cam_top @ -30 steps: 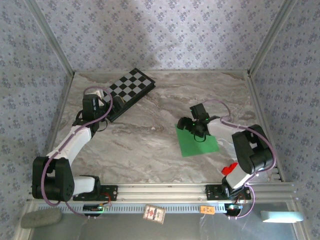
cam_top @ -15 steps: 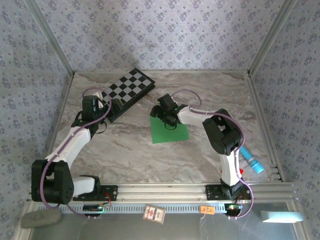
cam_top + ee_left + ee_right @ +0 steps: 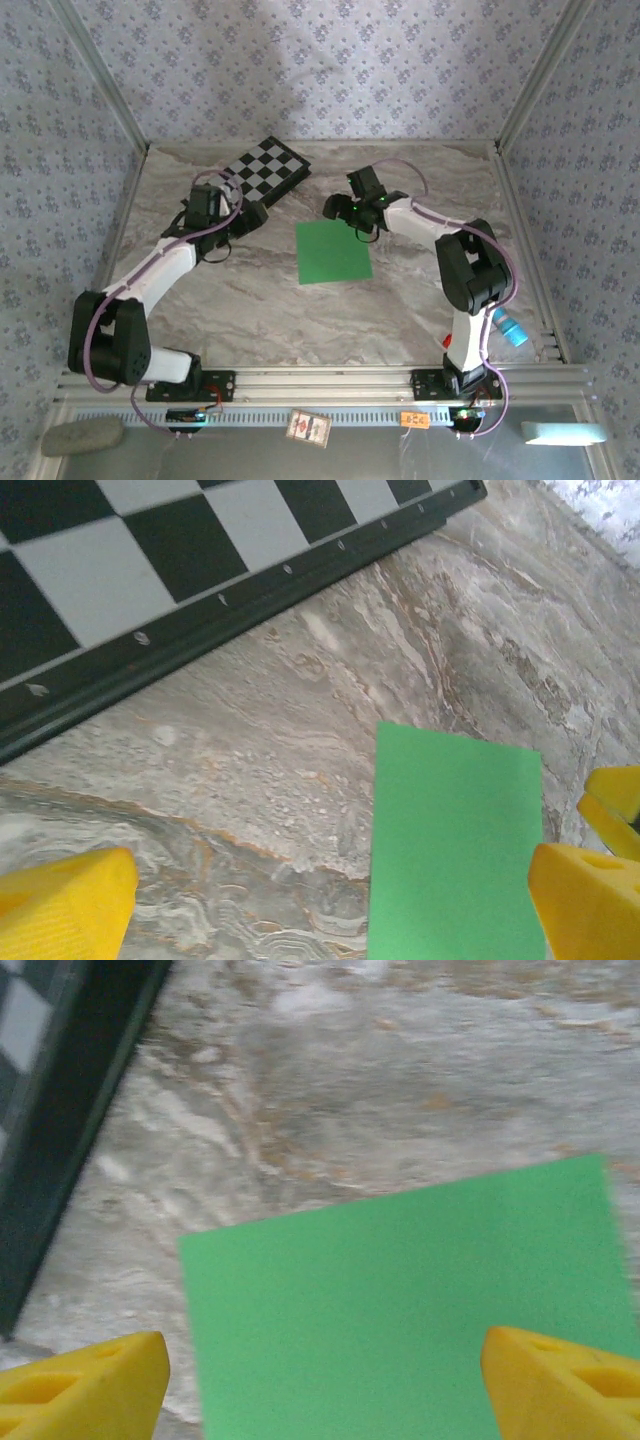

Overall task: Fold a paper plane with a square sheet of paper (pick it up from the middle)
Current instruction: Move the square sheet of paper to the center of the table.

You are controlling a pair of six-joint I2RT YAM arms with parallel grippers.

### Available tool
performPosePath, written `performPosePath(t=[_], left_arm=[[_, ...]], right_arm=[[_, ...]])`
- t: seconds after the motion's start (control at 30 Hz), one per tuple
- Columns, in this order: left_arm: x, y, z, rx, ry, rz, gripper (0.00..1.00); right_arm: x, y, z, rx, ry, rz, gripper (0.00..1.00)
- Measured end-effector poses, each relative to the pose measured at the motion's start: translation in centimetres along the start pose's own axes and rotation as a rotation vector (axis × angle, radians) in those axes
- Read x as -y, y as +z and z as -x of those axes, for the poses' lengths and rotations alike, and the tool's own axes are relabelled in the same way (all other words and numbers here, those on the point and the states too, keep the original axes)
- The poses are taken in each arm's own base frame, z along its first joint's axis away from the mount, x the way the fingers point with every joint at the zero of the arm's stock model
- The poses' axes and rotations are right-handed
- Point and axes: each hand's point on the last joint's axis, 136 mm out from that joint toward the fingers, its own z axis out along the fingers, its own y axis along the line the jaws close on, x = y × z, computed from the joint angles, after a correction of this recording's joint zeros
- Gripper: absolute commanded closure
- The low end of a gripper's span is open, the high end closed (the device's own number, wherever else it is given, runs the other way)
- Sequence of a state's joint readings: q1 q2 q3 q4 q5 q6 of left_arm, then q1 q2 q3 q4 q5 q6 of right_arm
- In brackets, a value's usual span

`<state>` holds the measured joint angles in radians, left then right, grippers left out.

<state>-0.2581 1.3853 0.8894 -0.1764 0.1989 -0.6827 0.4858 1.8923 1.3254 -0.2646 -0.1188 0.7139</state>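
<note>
1 green sheet (image 3: pixel 333 252) flat; right gripper (image 3: pixel 343 209) above far edge, left gripper (image 3: pixel 254 215) beside, both released.

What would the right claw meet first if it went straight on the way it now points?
Most likely the green paper, lying flat on the marble table: the open right claw points down at it. Depth is unclear, so it might touch bare table just beyond the paper's far edge.
</note>
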Motion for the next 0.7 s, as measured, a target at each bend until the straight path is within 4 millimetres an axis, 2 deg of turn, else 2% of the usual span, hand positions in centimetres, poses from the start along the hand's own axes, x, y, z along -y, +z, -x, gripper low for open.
performPosePath(t=[0.1, 0.3, 0.43, 0.7], left_arm=[[0.7, 1.2, -0.9, -0.036, -0.002, 0.000, 0.00], [1.4, 3.1, -3.3, -0.114, -0.004, 0.013, 0.00], [2.2, 3.8, -4.0, -0.137, 0.004, 0.009, 0.00], [2.1, 4.3, -4.3, -0.154, -0.018, 0.031, 0.01]], right_arm=[[1.9, 0.3, -0.3, -0.036, 0.002, -0.036, 0.18], [2.6, 1.6, -2.7, -0.107, -0.022, -0.059, 0.18], [3.1, 2.3, -4.9, -0.153, -0.036, -0.108, 0.18], [1.6, 2.4, -7.2, -0.144, 0.028, -0.161, 0.17]])
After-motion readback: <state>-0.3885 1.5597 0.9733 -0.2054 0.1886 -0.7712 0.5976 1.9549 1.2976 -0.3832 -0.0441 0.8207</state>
